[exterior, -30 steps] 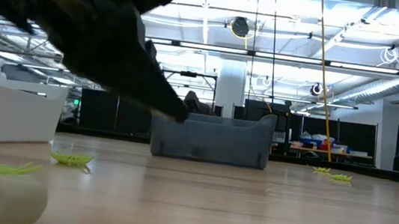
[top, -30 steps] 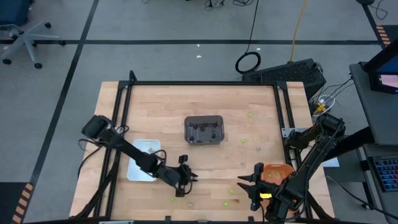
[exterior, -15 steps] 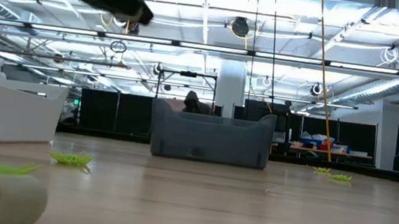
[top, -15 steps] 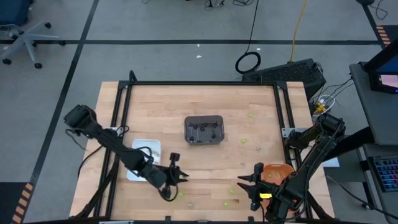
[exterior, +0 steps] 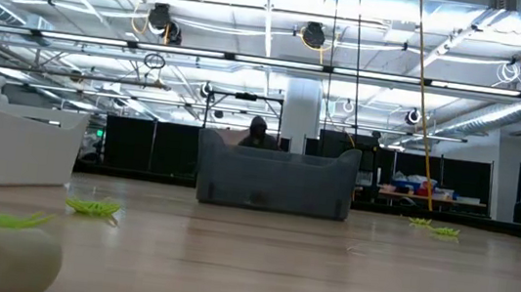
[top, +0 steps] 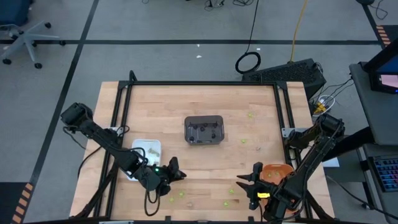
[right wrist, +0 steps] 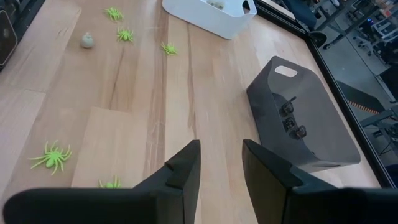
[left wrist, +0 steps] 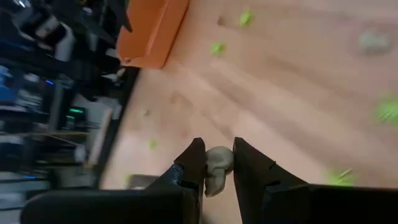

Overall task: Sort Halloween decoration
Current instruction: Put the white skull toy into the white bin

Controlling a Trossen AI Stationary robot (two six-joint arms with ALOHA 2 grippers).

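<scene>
Left claw [left wrist: 214,163] grips 1 tan trinket [left wrist: 217,167], seemingly near table's [top: 261,112] front edge.

One camera hangs overhead, looking straight down on the desk [top: 199,134]. Another sits at desk level, facing the room. Wrist cameras look close; all share the grey tray [top: 204,130].

Dark grey tray [top: 204,130] blocks mid-table; bare wood around it looks passable, green spiders [right wrist: 51,155] scattered near the front
</scene>
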